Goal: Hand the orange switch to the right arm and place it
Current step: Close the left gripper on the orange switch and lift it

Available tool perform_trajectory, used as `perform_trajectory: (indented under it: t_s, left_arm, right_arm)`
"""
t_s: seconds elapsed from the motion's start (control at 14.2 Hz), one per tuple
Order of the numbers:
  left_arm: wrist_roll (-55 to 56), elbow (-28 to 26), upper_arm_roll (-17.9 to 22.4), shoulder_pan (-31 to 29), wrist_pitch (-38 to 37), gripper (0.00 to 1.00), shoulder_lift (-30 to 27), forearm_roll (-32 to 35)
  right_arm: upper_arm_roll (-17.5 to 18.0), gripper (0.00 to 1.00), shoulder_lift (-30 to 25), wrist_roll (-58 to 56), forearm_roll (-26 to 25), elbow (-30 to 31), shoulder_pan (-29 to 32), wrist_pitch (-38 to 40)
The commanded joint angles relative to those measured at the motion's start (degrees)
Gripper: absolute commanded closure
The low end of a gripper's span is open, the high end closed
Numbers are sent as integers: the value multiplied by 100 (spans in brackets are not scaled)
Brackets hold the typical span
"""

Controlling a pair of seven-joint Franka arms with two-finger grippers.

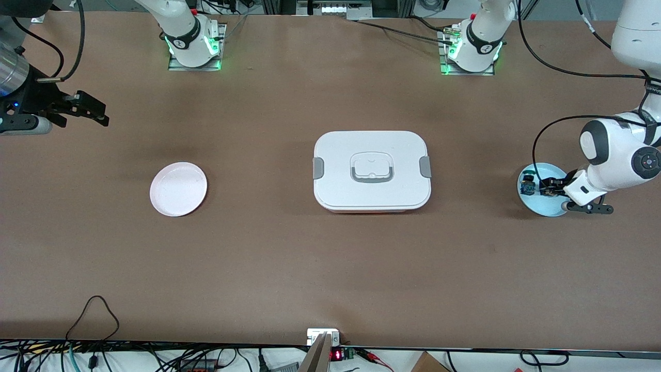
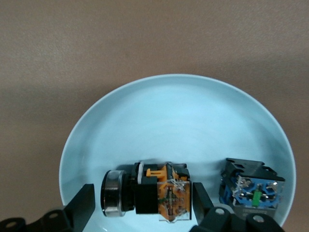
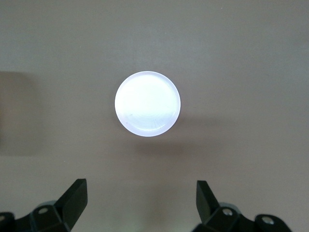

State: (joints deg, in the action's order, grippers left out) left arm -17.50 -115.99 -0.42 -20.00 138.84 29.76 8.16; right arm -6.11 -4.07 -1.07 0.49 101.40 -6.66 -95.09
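The orange switch [image 2: 161, 195] lies on its side in the light blue plate [image 2: 169, 116] at the left arm's end of the table. Its silver-rimmed cap points at one finger and its orange-tan body at the other. My left gripper [image 2: 142, 195] is down in the plate, open, with a finger on each side of the switch. One finger is close to the body; a gap shows at the cap. In the front view it is at the plate too [image 1: 548, 187]. My right gripper [image 1: 98, 111] is open and empty, and waits in the air at the right arm's end.
A blue-green switch [image 2: 253, 188] stands in the same plate beside the orange one. A white lidded box [image 1: 372, 170] sits mid-table. A white plate [image 1: 178, 188] lies toward the right arm's end and shows in the right wrist view [image 3: 147, 104].
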Motion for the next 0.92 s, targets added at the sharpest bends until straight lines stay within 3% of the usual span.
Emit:
perform_trajectory:
  t_s: [0.0, 0.21, 0.28, 0.49, 0.85]
  left_arm:
    - [-130, -21, -63, -66, 73, 36, 3, 45]
    - [-148, 14, -63, -66, 12, 66, 12, 45]
    - [-148, 23, -63, -66, 3, 71, 4, 45]
    - [-139, 128, -81, -40, -251, 74, -189, 45]
    - [-454, 1032, -528, -75, -1639, 75, -480, 45]
  right_arm:
    - [31, 0, 55, -43, -14, -120, 60, 69]
    - [31, 0, 55, -43, -14, -120, 60, 70]
    - [23, 0, 64, -43, -14, -120, 60, 69]
    - [23, 0, 55, -43, -14, -120, 51, 78]
    - [31, 0, 64, -25, -14, -120, 51, 78]
